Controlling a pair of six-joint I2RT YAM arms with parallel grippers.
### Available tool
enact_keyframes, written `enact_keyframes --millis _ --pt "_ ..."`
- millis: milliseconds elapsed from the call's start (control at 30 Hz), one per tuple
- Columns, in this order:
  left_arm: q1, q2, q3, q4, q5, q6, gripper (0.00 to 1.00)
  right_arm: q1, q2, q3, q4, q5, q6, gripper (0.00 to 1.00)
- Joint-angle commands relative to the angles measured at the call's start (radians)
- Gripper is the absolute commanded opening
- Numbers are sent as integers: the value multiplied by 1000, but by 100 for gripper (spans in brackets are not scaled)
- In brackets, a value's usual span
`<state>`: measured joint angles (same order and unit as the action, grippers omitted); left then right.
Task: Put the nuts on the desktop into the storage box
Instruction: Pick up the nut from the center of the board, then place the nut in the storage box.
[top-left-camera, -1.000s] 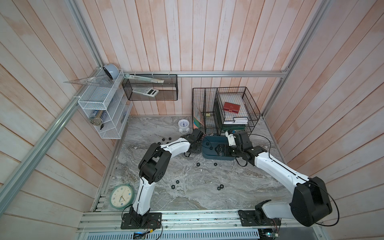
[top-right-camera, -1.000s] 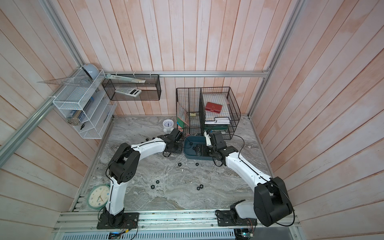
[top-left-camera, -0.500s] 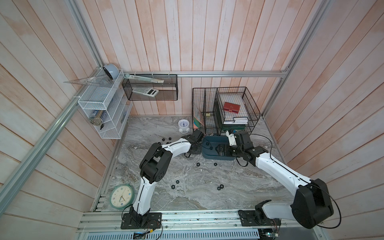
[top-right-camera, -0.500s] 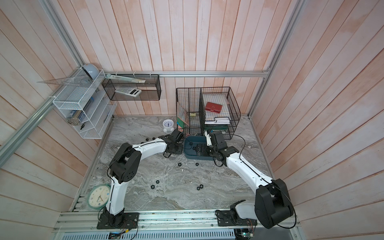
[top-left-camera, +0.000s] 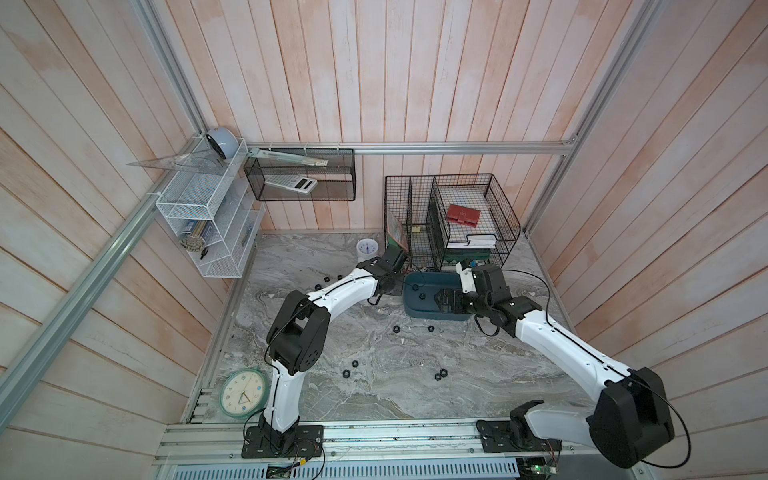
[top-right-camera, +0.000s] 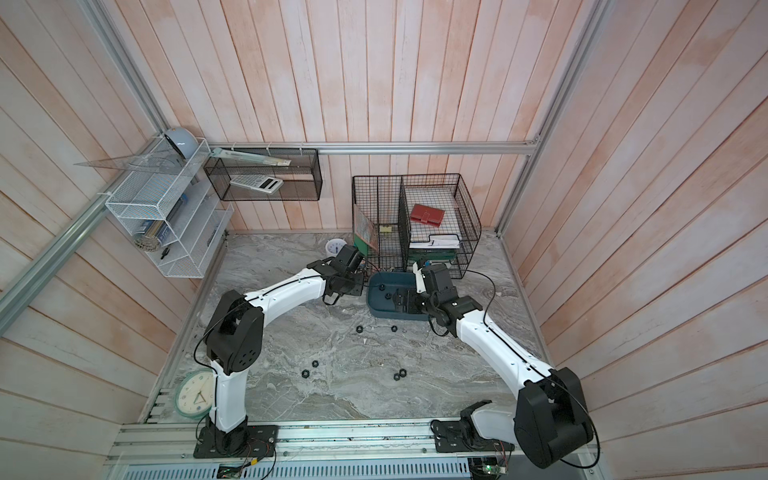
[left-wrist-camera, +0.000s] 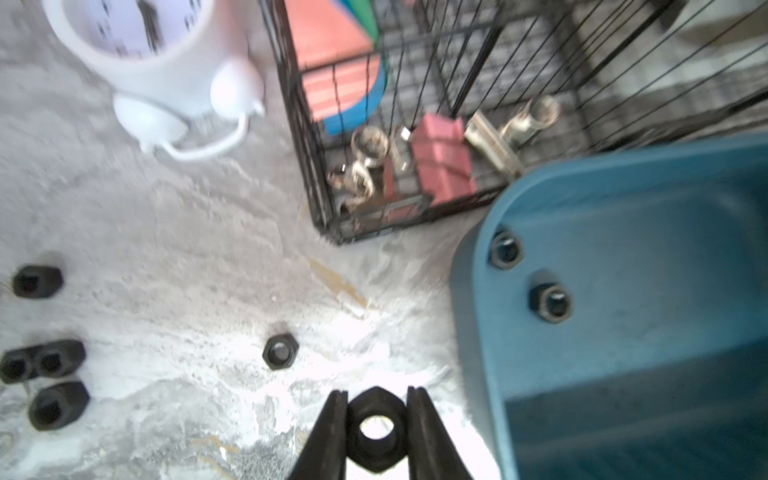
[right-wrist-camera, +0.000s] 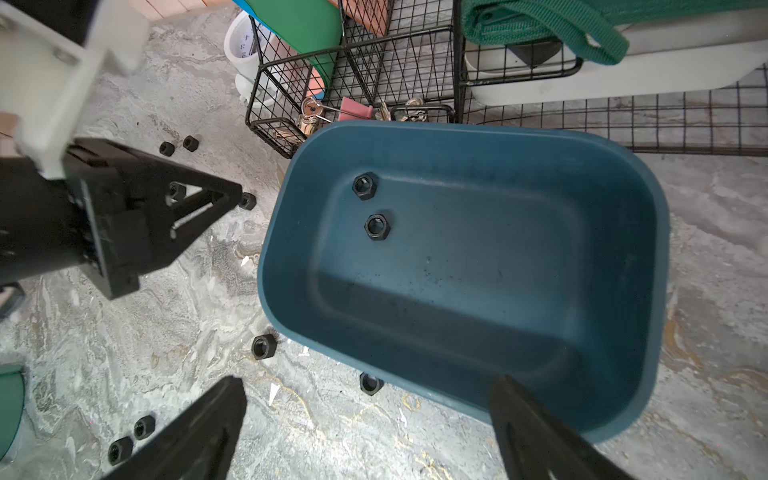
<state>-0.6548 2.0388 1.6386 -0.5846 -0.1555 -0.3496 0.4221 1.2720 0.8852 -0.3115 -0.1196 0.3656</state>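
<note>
My L gripper (left-wrist-camera: 376, 399) has just nipped shut on a nut (left-wrist-camera: 376, 430), just beside the storage box (left-wrist-camera: 665, 249); blurry, but I think it's off the desktop (left-wrist-camera: 166, 249). R gripper (right-wrist-camera: 365, 379) gapes empty over it. Drop-in next.

place: robot lab test cell | signs: aluminium frame (top-left-camera: 415, 148), plank walls (top-left-camera: 374, 83), arms (top-left-camera: 340, 291) bolted to base rail (top-left-camera: 395, 436)

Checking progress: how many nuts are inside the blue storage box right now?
2. One nut lies by a corner of the storage box floor; the other nut lies close beside it. The right gripper covers a bit of the box, so another may be hidden.
</note>
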Motion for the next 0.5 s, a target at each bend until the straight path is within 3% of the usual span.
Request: enact_keyframes --millis 0,467 --pt "-30 -11 58 -12 -7 39 27 0 -36 -24 -18 36 5 98" --pt "-87 173 225 -40 63 47 27 -16 -159 -87 -69 103 14 98"
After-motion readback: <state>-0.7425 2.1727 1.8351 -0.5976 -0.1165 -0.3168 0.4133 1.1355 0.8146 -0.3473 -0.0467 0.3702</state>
